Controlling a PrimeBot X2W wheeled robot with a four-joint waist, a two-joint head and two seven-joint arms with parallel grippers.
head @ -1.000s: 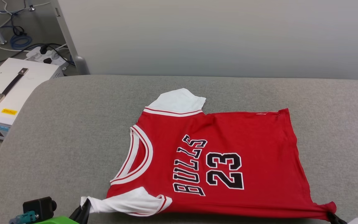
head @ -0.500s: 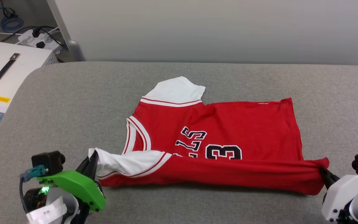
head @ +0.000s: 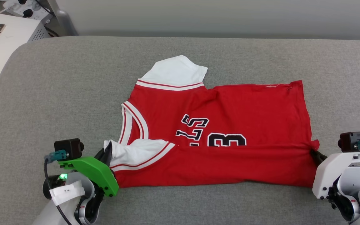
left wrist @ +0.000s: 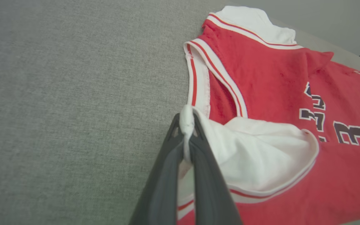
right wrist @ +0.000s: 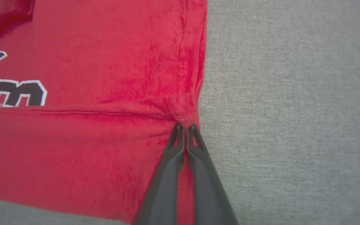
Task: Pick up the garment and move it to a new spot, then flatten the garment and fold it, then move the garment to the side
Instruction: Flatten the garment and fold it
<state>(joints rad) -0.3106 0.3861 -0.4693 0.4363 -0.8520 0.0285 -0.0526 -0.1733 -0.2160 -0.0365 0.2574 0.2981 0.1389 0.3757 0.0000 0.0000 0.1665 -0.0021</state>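
Both pairs of slim dark jaws pinch corners of the soft, half-folded red garment [head: 239,115].

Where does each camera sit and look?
Head view: on the head, looking down at the garment; left arm and right arm show below.
Left wrist view: on that wrist, along shut jaws pinching the white sleeve.
Right wrist view: on that wrist, along shut jaws pinching the hem corner.
All three share the garment's black number.

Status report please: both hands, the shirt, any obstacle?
Left hand shut on white sleeve. Right hand shut on hem corner. Shirt: near edge folded over. No obstacle seen.
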